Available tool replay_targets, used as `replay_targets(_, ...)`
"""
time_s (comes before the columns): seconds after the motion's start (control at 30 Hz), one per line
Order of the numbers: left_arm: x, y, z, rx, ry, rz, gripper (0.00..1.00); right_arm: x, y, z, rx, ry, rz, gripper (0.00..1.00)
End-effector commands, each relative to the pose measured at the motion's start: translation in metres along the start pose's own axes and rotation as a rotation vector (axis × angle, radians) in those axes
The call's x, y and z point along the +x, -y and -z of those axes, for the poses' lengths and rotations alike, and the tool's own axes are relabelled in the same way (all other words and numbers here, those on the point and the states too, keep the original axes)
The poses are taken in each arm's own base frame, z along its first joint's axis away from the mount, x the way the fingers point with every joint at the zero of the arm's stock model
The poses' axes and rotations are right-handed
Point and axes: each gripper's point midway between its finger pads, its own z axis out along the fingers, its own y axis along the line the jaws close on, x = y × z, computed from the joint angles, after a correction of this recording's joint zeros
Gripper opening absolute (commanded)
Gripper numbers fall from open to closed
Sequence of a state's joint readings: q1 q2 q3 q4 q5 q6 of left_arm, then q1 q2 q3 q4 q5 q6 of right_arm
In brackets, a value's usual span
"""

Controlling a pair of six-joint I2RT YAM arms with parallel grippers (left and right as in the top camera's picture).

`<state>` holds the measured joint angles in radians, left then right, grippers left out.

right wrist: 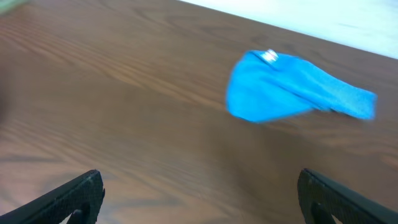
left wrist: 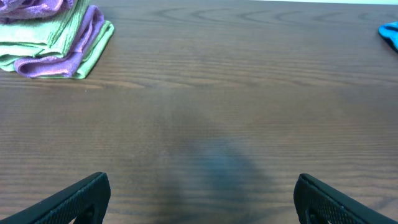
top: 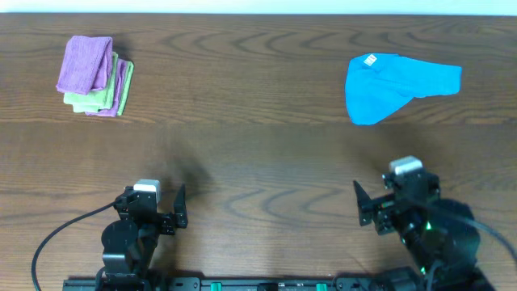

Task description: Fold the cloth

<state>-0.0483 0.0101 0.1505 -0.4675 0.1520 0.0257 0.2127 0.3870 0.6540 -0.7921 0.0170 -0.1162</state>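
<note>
A blue cloth lies crumpled at the far right of the wooden table, a small white tag on its left part. It also shows in the right wrist view, and its edge shows in the left wrist view. My right gripper is open and empty near the front edge, well short of the cloth; its fingers frame bare wood. My left gripper is open and empty at the front left, its fingers over bare table.
A stack of folded purple and green cloths sits at the far left, also in the left wrist view. The wooden table spans the view; its far edge runs along the top.
</note>
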Motion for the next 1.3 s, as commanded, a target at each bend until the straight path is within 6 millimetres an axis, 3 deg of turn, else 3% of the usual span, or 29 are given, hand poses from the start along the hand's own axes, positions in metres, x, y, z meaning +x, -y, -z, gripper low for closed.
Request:
replay_targets(0.0, 0.007, -0.002, -0.003, -0.009, -0.014, 0.007, 0.95, 0.025, 0.014, -0.003, 0.079, -0.007, 0.039, 0.99)
replay_targets(0.23, 0.007, -0.002, -0.003, -0.010, -0.013, 0.007, 0.95, 0.061, 0.026, -0.009, 0.160, 0.021, -0.003, 0.99)
replay_targets(0.77, 0.007, -0.002, -0.003, -0.009, -0.014, 0.007, 0.95, 0.139, 0.013, -0.050, 0.120, -0.131, -0.013, 0.99)
replay_targets(1.27, 0.007, -0.002, -0.003, -0.010, -0.013, 0.007, 0.96, 0.137, 0.014, -0.049, 0.122, -0.122, -0.013, 0.99)
